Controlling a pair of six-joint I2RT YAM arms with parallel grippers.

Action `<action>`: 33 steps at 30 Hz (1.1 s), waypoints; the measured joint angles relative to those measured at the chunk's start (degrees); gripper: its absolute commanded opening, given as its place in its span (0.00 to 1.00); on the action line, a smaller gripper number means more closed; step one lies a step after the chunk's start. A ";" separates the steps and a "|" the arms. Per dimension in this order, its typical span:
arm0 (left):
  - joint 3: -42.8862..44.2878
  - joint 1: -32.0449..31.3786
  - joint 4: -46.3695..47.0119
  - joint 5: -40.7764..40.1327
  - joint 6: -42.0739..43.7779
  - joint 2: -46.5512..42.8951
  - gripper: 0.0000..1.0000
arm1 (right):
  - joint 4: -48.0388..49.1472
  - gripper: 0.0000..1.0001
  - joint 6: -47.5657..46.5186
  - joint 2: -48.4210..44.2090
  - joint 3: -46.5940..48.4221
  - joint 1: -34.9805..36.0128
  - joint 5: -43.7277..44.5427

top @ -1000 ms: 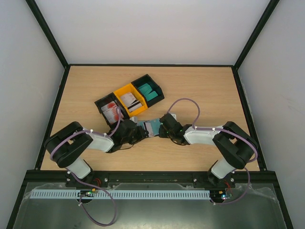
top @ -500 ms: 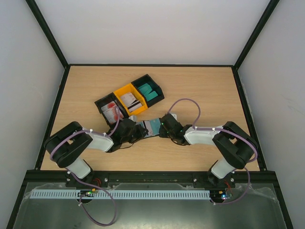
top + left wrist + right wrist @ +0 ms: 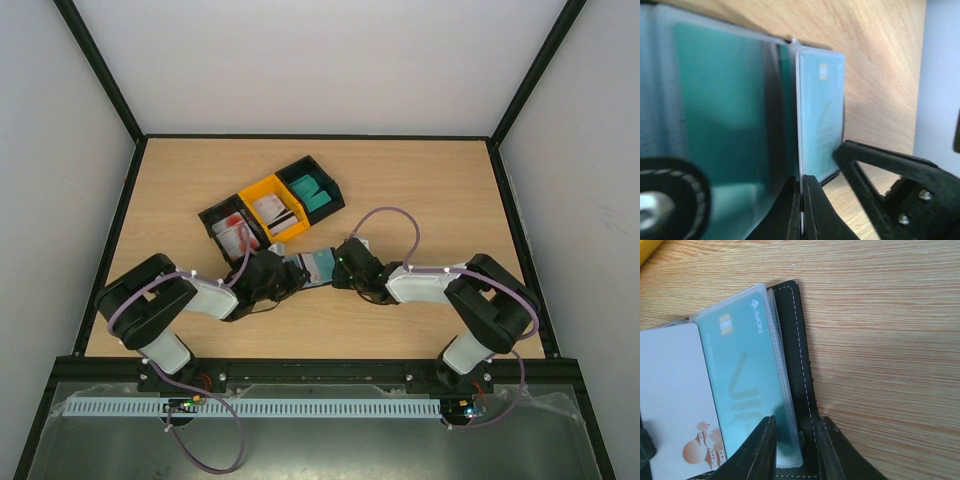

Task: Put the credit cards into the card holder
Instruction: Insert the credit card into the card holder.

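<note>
**Open card holder (image 3: 318, 265) gripped from one side, lying on the wooden surface (image 3: 430, 190).**
A teal card (image 3: 740, 375) sits in the card holder's clear sleeve, beside a white card (image 3: 672, 390) with red figures. The right end effector (image 3: 795, 427) is clenched on the card holder's stitched black edge. The left end effector (image 3: 801, 182) pinches the white card from the opposite side. A yellow bin (image 3: 258, 187) stands just beyond the card holder.
</note>
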 measured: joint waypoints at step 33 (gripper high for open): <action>-2.75 -0.13 3.23 -3.02 -2.21 1.22 0.03 | 1.88 0.22 0.26 0.68 -0.17 -0.07 0.22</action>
